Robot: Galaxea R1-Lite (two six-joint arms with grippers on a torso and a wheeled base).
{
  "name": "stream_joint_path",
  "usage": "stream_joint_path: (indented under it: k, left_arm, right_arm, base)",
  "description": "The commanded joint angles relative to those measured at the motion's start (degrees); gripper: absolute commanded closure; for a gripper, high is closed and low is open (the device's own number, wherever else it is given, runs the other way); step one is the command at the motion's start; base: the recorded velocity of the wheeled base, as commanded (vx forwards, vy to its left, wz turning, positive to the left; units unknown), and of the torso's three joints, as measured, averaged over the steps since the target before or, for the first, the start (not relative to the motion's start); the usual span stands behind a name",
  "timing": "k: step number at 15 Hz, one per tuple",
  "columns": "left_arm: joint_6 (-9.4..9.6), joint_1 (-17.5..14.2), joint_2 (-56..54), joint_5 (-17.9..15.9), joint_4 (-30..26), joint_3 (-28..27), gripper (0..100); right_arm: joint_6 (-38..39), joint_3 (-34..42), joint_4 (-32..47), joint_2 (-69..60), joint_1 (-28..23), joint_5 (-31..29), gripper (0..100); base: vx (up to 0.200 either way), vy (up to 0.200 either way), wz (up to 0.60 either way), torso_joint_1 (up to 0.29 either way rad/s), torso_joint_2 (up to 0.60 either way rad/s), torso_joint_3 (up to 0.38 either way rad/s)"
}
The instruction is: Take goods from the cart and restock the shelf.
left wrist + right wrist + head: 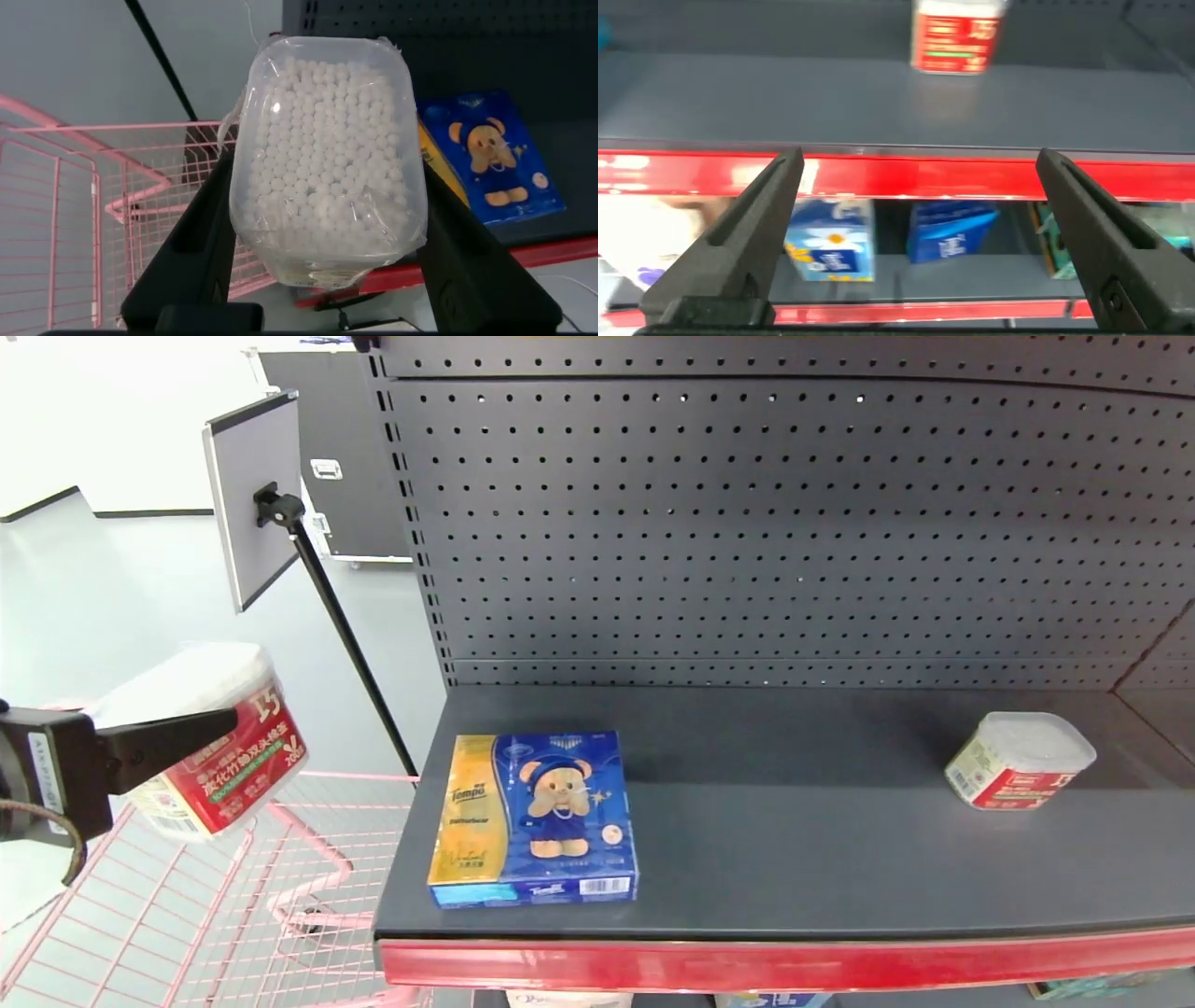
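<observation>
My left gripper point(163, 747) is shut on a clear tub of cotton swabs point(210, 742) with a red label, held in the air above the pink wire cart point(177, 905), left of the shelf. In the left wrist view the tub point(327, 159) sits between both black fingers point(196, 233), its white swab tips showing through the lid. A second identical tub point(1018, 761) stands on the grey shelf point(794, 821) at the right. A blue tissue box with a bear point(534, 817) lies flat on the shelf's left part. My right gripper point(920, 233) is open, in front of the shelf's red edge point(906, 173), below the second tub point(957, 35).
A perforated back panel point(747, 523) rises behind the shelf. A sign on a black pole point(254, 495) stands left of the shelf, above the cart. Blue boxes point(831, 250) sit on the lower shelf. Bare shelf surface lies between the tissue box and the right tub.
</observation>
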State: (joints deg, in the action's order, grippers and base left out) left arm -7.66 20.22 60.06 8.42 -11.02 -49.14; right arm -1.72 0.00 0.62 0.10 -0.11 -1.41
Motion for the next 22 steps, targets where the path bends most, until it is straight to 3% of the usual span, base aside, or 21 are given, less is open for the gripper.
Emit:
stream_joint_path:
  k: [1,9,22]
  left_arm:
    - [0.01,0.0,0.1,0.0,0.0,0.0,100]
    - [1.42,0.1,0.5,0.1,0.1,-0.1,100]
    - [1.50,0.1,0.8,0.1,1.0,0.1,100]
  right_arm:
    - [0.0,0.0,0.0,0.0,0.0,0.0,0]
    - [0.0,0.0,0.0,0.0,0.0,0.0,0]
    - [0.0,0.0,0.0,0.0,0.0,0.0,0]
  base:
    - [0.000,-0.200,0.00,0.002,0.00,0.002]
    - [0.000,-0.200,0.00,0.003,0.00,0.002]
    - [0.000,-0.200,0.00,0.002,0.00,0.004]
